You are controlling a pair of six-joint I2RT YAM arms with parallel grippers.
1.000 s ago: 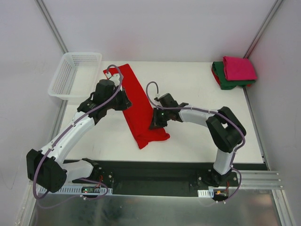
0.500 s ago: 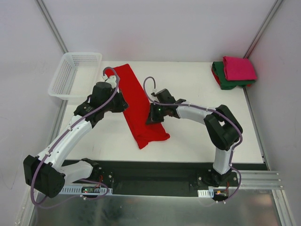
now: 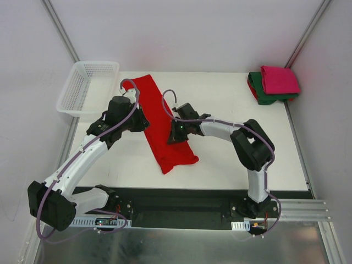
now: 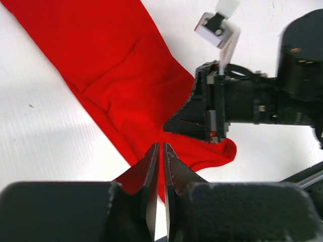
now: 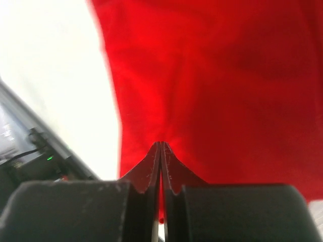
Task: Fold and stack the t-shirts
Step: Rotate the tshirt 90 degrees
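Table [image 3: 231,159]: left tool [image 4: 160,146] hovers, right tool [image 5: 160,144] slides over t-shirt [image 3: 159,115]

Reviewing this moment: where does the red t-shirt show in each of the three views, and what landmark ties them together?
Top external: red t-shirt lies as a long diagonal strip left of table centre, between the arms.
Left wrist: red t-shirt runs from upper left down to centre.
Right wrist: red t-shirt fills most of the frame.
Shared landmark: the right gripper, sliding shut over the cloth, shows in all three views.

White plastic mesh basket [image 3: 82,91], upright, at white table's [image 3: 220,165] far-left corner
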